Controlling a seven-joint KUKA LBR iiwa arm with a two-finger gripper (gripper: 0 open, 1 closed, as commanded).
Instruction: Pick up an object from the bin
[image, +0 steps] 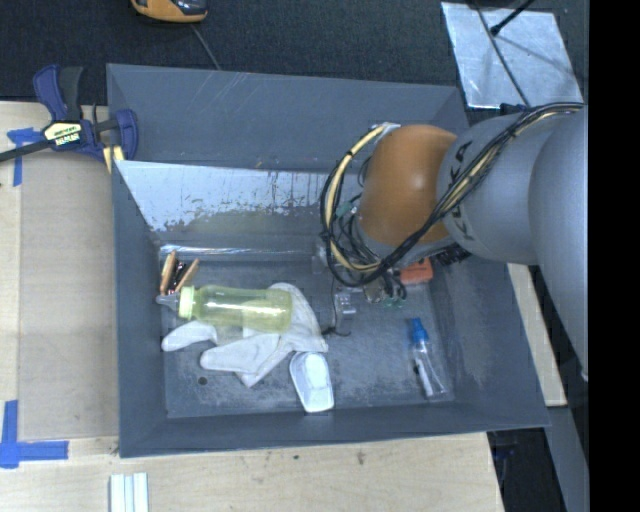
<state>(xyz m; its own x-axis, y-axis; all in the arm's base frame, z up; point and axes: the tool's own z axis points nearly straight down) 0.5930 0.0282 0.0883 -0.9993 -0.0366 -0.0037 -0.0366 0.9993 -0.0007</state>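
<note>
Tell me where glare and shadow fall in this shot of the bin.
Camera view: the grey metal bin's back wall carries a pale sheen band; the clear plastic wrapper below it glints; the rounded orange cover on the wrist shows a soft highlight; the floor near the gripper looks shaded.

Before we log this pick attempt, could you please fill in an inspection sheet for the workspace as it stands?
Surface: grey metal bin, floor scuffed, back wall scratched.
Job's things: yellow-green bottle on its side atop a white cloth; white oval object in front of them; blue-capped clear tube at right; clear packet of brownish sticks at left.
Clutter: orange-red item partly under the arm.
End effector: low in the bin beside the cloth's right edge; contact cannot be told.
Cables: black and yellow loops round the orange wrist cover.
Surroundings: yellow-black object beyond the bin's far edge.
</note>
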